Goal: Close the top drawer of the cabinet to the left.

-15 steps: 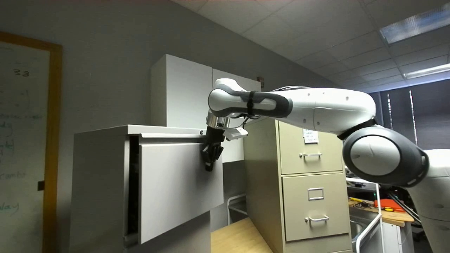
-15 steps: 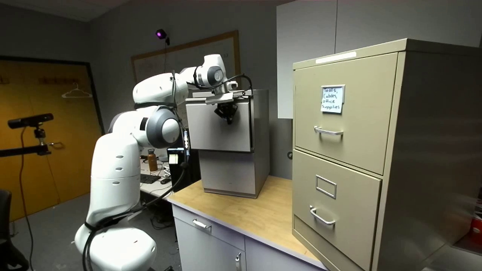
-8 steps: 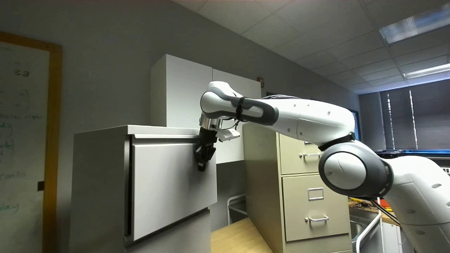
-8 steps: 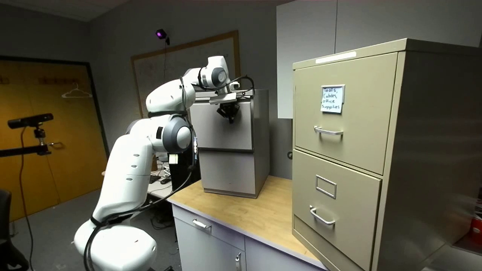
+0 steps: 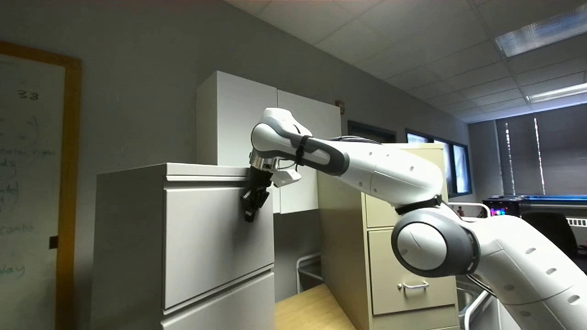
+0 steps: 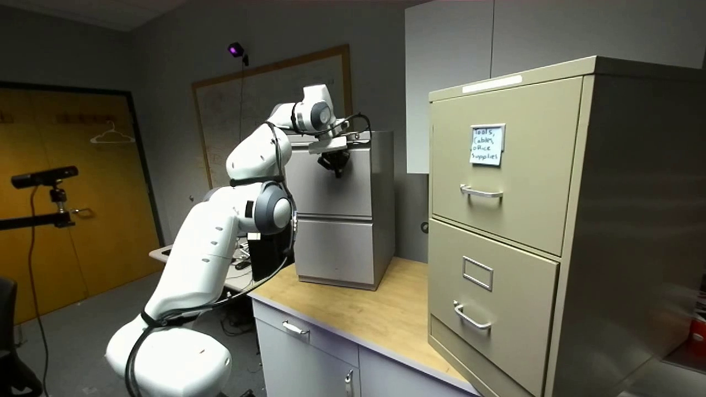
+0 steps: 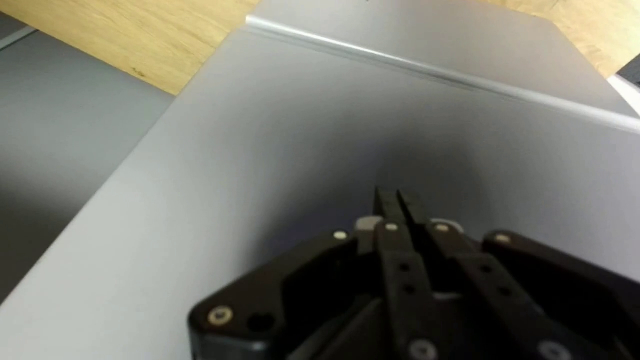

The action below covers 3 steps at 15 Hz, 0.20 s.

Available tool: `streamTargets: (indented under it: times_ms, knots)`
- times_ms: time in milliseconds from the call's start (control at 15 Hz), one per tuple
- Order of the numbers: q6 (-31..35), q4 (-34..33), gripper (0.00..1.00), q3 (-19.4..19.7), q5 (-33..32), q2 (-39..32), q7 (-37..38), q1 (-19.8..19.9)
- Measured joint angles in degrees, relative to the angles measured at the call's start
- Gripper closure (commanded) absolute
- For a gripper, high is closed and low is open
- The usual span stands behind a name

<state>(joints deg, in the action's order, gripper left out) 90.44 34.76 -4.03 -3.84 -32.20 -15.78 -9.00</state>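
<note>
The light-grey metal cabinet (image 5: 128,247) stands on the wooden counter, and its side also shows in an exterior view (image 6: 384,209). The top drawer (image 5: 211,247) has a plain flat front that sits flush with the cabinet, with no dark gap at its side. It also shows in an exterior view (image 6: 325,193) and fills much of the wrist view (image 7: 200,165). My gripper (image 5: 251,215) is shut and empty, pointing down at the upper part of the drawer front. Its fingertips show in the wrist view (image 7: 397,197) close against the front; exact contact cannot be told.
The lower drawer (image 6: 336,251) is flush below. A beige filing cabinet (image 6: 496,220) stands beside the grey cabinet on the wooden counter (image 6: 342,309). A white cupboard (image 5: 247,119) hangs on the wall behind. A tripod-like camera (image 6: 47,176) stands at the far left.
The top drawer has moved inward from partly open to flush, and the dark gap at its side has gone. My shut gripper and arm have moved with it toward the cabinet.
</note>
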Motion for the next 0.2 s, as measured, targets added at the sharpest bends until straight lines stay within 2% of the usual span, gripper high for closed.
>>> streamTargets:
  times_ms: [200]
  knots:
    - [-1.82, -3.23, 0.94, 0.06, -0.38, -1.72, -0.35, -0.30]
